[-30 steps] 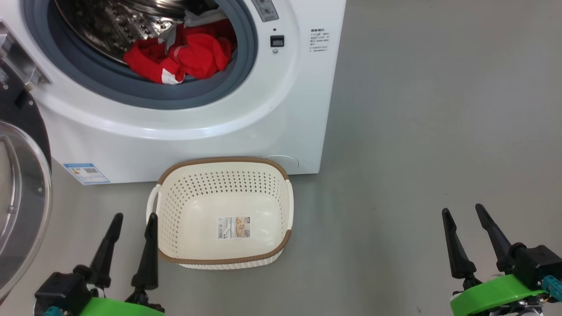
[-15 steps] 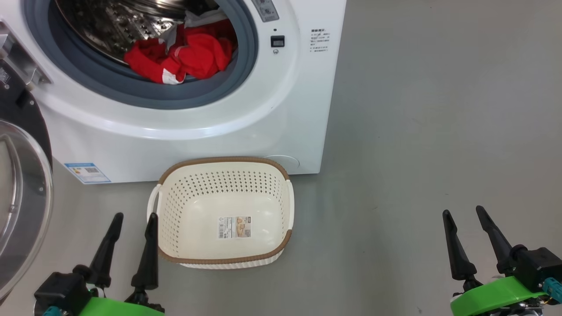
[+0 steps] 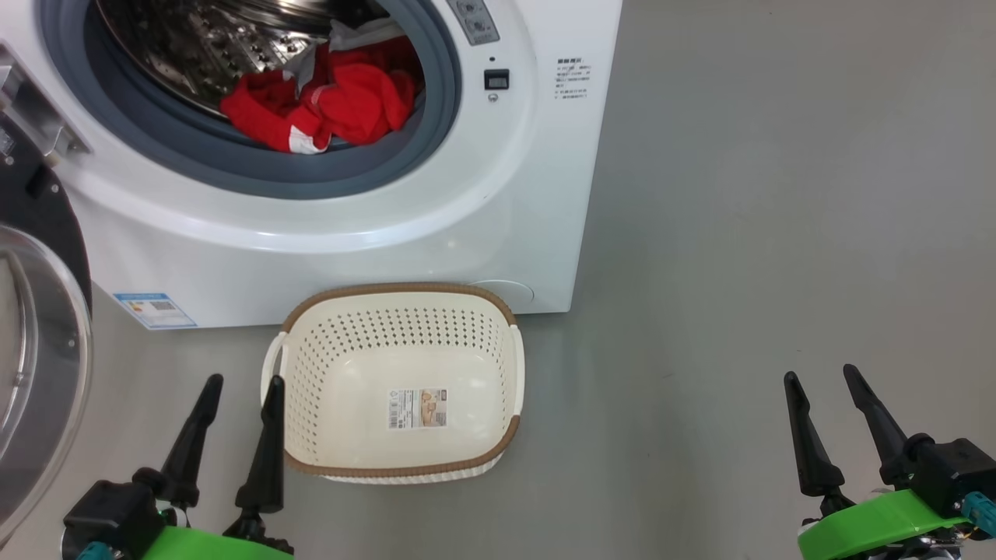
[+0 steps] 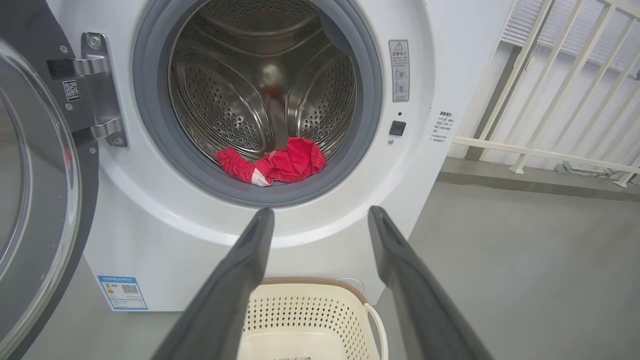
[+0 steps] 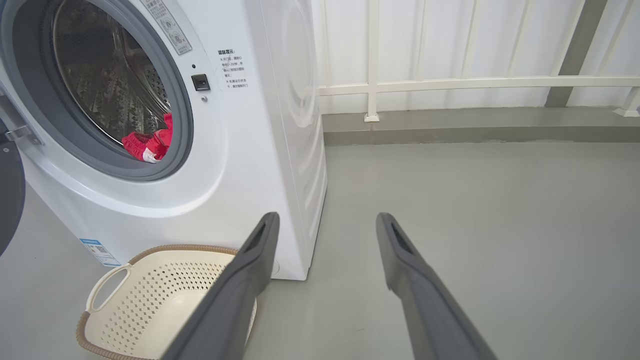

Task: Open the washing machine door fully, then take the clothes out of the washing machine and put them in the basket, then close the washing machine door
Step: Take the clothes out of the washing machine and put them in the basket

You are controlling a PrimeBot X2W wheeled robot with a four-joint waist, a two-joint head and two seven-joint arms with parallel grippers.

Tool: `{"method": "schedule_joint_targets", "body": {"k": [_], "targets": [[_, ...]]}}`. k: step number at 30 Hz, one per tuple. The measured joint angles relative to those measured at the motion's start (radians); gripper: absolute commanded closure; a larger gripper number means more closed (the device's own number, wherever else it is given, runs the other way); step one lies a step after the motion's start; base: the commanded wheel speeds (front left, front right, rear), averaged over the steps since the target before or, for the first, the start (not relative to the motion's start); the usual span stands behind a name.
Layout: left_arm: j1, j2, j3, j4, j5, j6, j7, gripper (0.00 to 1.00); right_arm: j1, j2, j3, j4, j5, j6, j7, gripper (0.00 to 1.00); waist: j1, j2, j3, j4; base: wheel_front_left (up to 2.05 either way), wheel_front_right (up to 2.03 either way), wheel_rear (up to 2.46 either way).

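Plainly we see red clothes (image 3: 350, 101) with white trim bunched in the drum (image 3: 194, 47), twelve o'clock from the cream basket (image 3: 397, 288); our left gripper (image 3: 244, 381) and right gripper (image 3: 820, 372) gape empty.

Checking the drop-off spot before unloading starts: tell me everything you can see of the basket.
The basket is a small cream-white plastic tub, rectangular with rounded corners, with perforated sides, a brown woven-look rim and a loop handle on each short side. A label sticker lies on its inner floor; otherwise it is empty. It stands upright on the grey floor, right before the washing machine, below the drum opening. Nothing grips it.
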Motion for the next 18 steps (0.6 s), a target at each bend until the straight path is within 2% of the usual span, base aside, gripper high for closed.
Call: {"method": "schedule_joint_targets", "body": {"k": [18], "targets": [[-0.007, 0.004, 0.009, 0.011, 0.003, 0.0, 0.0, 0.0, -0.001, 0.009, -0.005, -0.001, 0.0, 0.0, 0.0, 0.0, -0.0001, 0.0, 0.011, 0.001, 0.86, -0.86, 0.0]]}}
